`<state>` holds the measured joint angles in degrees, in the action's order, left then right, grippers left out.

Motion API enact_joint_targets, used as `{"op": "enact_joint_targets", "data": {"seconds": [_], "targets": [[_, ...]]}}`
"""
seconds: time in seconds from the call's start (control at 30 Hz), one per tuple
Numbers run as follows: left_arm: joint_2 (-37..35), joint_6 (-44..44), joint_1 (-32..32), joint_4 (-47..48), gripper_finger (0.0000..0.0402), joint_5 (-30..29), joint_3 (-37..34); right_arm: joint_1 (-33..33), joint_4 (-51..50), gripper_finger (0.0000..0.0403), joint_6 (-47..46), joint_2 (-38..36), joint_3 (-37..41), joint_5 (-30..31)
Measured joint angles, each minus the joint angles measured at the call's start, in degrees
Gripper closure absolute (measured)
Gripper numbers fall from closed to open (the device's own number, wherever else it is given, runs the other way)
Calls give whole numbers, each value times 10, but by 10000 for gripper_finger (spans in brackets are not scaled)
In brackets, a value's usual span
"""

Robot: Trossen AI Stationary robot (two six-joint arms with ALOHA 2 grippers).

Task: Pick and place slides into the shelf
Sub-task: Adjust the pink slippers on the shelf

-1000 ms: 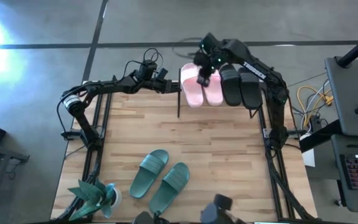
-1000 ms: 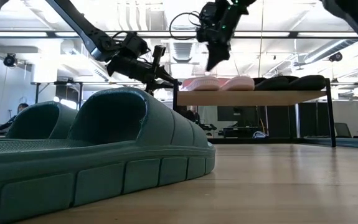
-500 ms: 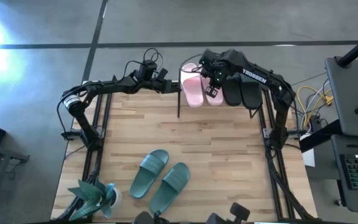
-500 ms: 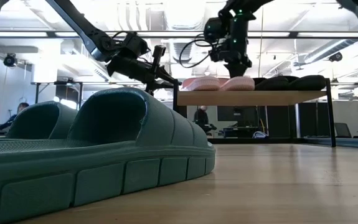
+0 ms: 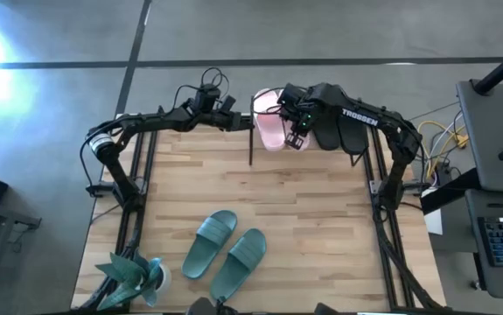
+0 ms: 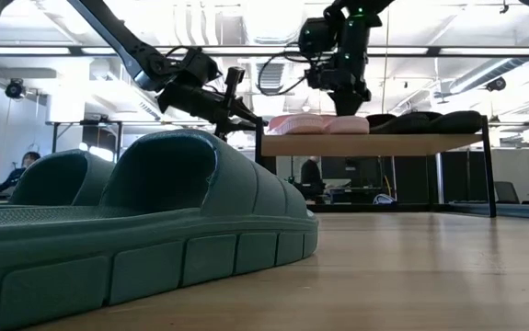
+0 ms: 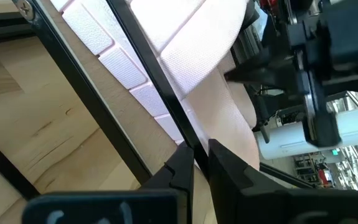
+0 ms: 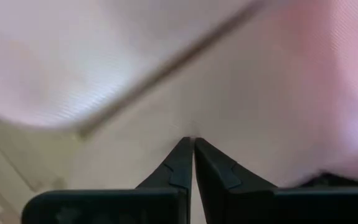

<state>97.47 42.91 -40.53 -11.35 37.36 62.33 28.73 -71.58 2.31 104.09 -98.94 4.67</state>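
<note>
The shelf (image 6: 374, 144) stands at the table's far edge. On its plank top lie two light pink slides (image 5: 268, 133) and two black slides (image 5: 338, 131). Two dark green slides (image 5: 225, 249) rest soles down on the table near its front edge. My left gripper (image 5: 244, 122) is at the shelf's left end, shut on its black metal frame. My right gripper (image 6: 349, 110) points down, shut, over the right-hand pink slide (image 6: 351, 124). My left gripper pinches a thin black bar of the shelf's frame (image 7: 182, 134) between its two fingers, at the shelf's left end. It comes nearly level from the table's left, and the fingers lie across the bar. The shelf stands on its legs. My right gripper sets its shut fingertips (image 8: 185, 155) on the pink slide's upper surface (image 8: 272, 106) from above. The slide lies flat on the shelf top.
A small potted plant (image 5: 133, 276) stands at the near left corner. Black frame posts run along the table's left and right sides. Between the shelf and the green slides lies bare wooden tabletop (image 5: 260, 188).
My right gripper has come down and toward the table's near edge, from above the pink slides' far ends onto the right-hand pink slide. It has tipped to point more steeply down. It stayed shut.
</note>
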Motion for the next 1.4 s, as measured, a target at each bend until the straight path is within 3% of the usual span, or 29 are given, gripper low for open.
{"op": "enact_joint_targets", "data": {"seconds": [0.37, 0.6, 1.4], "targets": [[0, 2, 0, -1, 393, -1, 0, -10, 11, 390, -19, -4, -4, -23], [0, 2, 0, -1, 393, 1, 0, -20, 13, 390, -24, -39, -34, -78], [0, 3, 0, 3, 393, 13, 0, -72, 111, 390, -7, 31, -28, -92]]}}
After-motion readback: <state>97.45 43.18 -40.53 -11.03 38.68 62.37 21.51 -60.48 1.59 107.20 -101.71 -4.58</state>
